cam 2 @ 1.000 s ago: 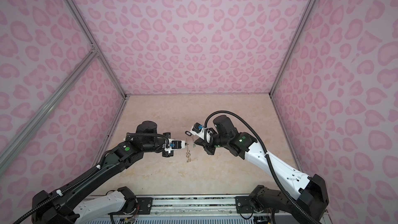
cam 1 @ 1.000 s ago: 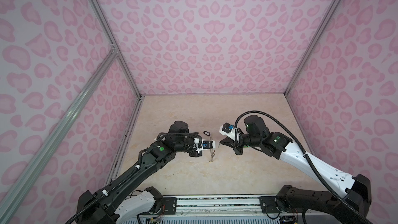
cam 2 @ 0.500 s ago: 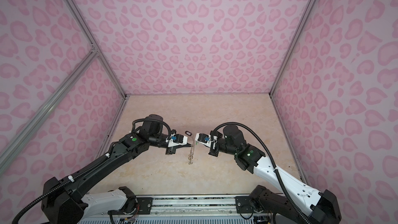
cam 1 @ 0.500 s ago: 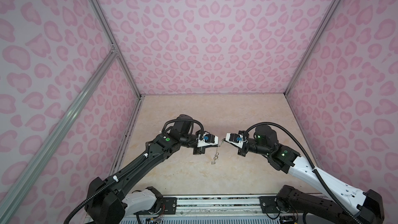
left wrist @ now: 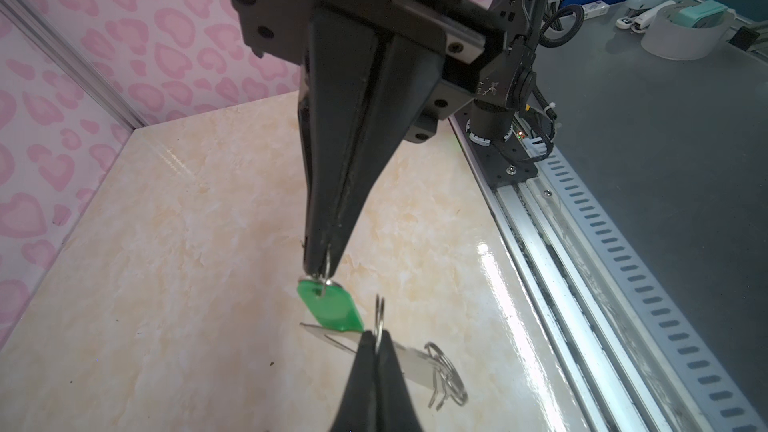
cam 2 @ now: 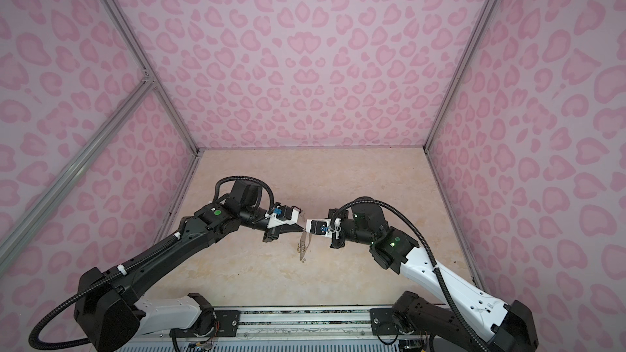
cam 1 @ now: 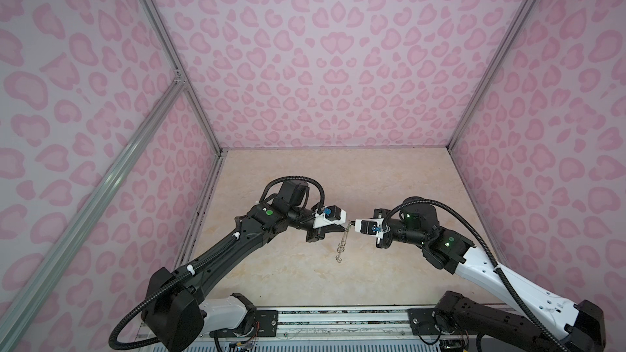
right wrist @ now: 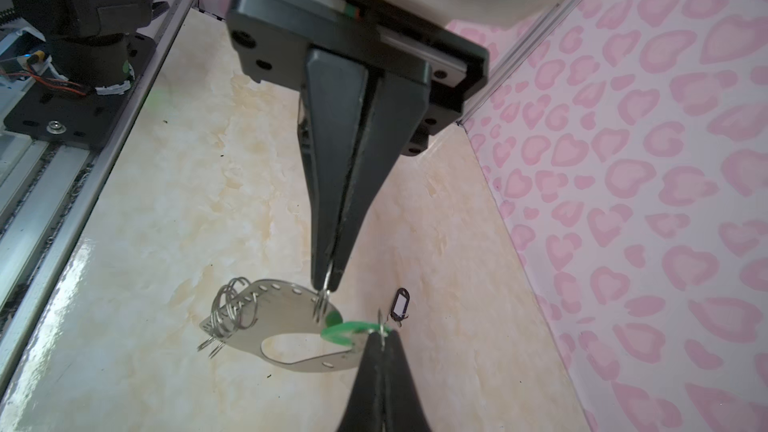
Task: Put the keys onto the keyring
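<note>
Keyring (right wrist: 274,313) dangles under the left gripper, pinched by a ring; just beside, right gripper pinches the green tag (left wrist: 330,311) by its ring.

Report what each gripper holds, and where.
Right gripper pinches the green tag by its small ring; left gripper pinches the keyring by one split ring.

In both top views the flat grey D-shaped keyring plate (cam 1: 342,243) hangs edge-on under my left end effector, its detail too small to read; I can't find the bright green oblong plastic tag (left wrist: 330,307) there.
</note>
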{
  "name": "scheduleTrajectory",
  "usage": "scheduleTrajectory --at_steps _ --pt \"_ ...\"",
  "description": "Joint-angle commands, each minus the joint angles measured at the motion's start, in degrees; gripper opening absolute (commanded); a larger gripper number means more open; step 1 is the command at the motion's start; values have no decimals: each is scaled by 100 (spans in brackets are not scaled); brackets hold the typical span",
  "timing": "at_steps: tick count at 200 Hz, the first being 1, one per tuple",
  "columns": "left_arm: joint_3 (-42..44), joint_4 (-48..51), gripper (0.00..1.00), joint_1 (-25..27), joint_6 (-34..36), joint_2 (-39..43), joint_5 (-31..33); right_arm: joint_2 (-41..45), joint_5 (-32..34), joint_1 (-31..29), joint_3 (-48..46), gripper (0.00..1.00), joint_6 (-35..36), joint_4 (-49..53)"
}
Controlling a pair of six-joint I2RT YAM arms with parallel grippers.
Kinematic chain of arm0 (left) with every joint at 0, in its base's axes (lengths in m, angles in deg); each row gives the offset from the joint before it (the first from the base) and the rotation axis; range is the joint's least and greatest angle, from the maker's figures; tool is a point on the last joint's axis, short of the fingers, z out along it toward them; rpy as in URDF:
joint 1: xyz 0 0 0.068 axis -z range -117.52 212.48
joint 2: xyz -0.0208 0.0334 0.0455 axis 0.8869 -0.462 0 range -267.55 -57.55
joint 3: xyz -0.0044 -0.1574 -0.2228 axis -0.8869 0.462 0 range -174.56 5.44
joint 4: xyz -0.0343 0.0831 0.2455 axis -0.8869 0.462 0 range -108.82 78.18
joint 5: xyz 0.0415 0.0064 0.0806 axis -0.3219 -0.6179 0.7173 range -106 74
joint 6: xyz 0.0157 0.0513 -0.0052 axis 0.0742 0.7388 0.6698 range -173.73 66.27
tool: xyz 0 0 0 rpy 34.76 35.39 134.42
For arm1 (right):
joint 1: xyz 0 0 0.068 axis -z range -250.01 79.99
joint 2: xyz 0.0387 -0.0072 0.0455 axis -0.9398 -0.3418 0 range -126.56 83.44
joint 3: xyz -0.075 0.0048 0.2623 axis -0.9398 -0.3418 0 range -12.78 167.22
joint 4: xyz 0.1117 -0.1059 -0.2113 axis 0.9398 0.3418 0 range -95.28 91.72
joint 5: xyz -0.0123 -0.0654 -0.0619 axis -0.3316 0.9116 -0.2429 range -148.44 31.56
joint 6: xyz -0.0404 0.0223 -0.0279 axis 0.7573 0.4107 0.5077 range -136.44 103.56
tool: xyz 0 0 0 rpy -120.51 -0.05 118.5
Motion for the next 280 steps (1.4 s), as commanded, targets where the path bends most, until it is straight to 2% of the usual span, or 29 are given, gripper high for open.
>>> scheduleTrajectory --at_steps 1,30,114,159,238,280 --pt "-96 66 3 3 -3 -41 -180 -45 -25 -89 91 0 347 269" --pt "-114 90 3 11 -4 -59 -188 -99 133 -251 143 0 574 430" --pt "-149 202 3 29 35 -77 -126 -143 56 -318 335 0 1032 912" --pt "-210 266 3 29 16 -109 -81 -169 154 -448 496 0 1523 1434" --pt "-298 337 3 29 -2 -135 -83 -325 545 -613 598 0 1769 1726" --pt "-290 338 3 38 6 -116 -87 -363 540 -620 648 0 1755 1676"
